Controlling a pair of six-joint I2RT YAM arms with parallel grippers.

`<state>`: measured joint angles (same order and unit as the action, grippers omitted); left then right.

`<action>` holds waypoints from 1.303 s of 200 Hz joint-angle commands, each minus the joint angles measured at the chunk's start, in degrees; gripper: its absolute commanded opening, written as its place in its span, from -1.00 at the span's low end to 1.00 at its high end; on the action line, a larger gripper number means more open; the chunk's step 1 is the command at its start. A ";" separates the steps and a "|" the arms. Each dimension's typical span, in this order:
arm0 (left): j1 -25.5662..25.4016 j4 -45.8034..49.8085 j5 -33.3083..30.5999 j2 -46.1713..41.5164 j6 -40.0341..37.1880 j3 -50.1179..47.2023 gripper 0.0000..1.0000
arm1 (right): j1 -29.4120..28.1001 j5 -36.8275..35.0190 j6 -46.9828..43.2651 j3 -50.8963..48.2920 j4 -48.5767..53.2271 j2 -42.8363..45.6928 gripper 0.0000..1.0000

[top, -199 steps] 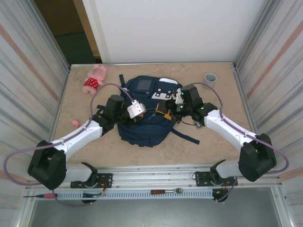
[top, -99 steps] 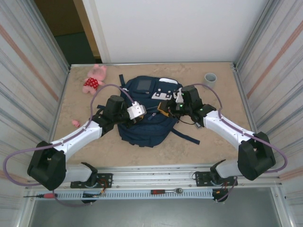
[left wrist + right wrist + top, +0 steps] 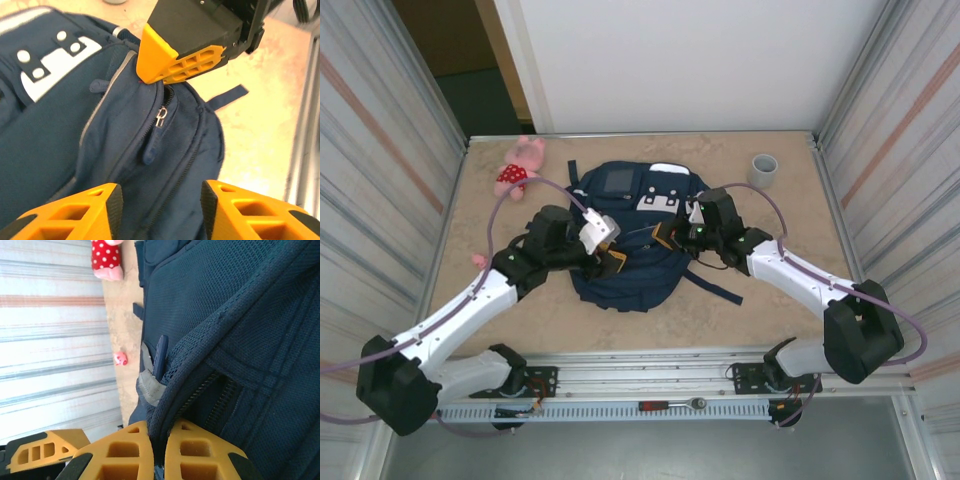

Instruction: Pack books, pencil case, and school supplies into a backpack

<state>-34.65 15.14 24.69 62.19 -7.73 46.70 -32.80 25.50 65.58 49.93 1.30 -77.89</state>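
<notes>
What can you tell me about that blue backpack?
The backpack is navy woven fabric, lying flat on the table with its front up. Near its top are a grey square patch and white patches with studs; a zip with a metal pull runs across it. The right gripper has its jaws shut on a fold beside the zip; the left gripper hangs open over it.

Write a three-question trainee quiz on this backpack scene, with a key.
1. True or false: the right gripper is pinching the backpack's fabric.
2. The left gripper is: A) open above the backpack, B) shut on a zipper pull, C) holding a toy.
3. Fill in: the grey cup stands beyond the backpack, on the robot's ___ side.
Key: 1 true; 2 A; 3 right.
</notes>
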 commanded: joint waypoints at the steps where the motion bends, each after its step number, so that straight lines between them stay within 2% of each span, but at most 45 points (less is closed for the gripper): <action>1: -1.01 4.51 0.95 0.19 16.91 0.58 -0.01 | -0.68 -1.90 -0.08 1.10 -2.51 0.02 -1.00; 30: -0.64 3.82 0.16 3.67 27.92 0.53 0.05 | -1.13 -1.32 -0.46 1.64 -2.35 -0.42 -1.00; 68: 2.54 -2.99 3.20 8.20 35.20 0.37 0.19 | -1.82 -0.72 -1.59 3.40 -1.04 -1.02 -1.00; 79: 3.26 -5.23 4.69 9.81 36.56 0.47 0.17 | -2.00 -0.62 -1.73 3.53 -1.30 -1.02 -1.00; 113: 3.35 -8.53 9.68 13.42 35.40 2.08 0.16 | -2.05 -0.62 -1.78 3.94 -0.95 -1.02 -1.00; 141: 1.55 -10.13 12.39 13.86 33.79 2.68 0.16 | -2.09 -0.86 -1.86 3.85 -0.73 -0.91 -1.00; 183: -2.46 -12.41 11.32 15.04 32.04 3.50 0.11 | -2.18 -0.65 -1.86 3.90 -0.95 -0.79 -1.00; 238: -2.79 -13.99 6.57 15.60 32.84 2.25 0.10 | -2.22 -0.70 -1.95 4.11 -0.69 -0.37 -1.00; 260: -2.79 -13.77 5.86 15.50 32.53 2.07 -0.01 | -2.27 -0.67 -2.05 4.14 -0.73 -0.37 -1.00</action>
<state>-37.26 4.10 33.23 77.58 25.78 48.64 -34.17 23.99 65.36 51.55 3.03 -78.72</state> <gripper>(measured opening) 0.521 0.060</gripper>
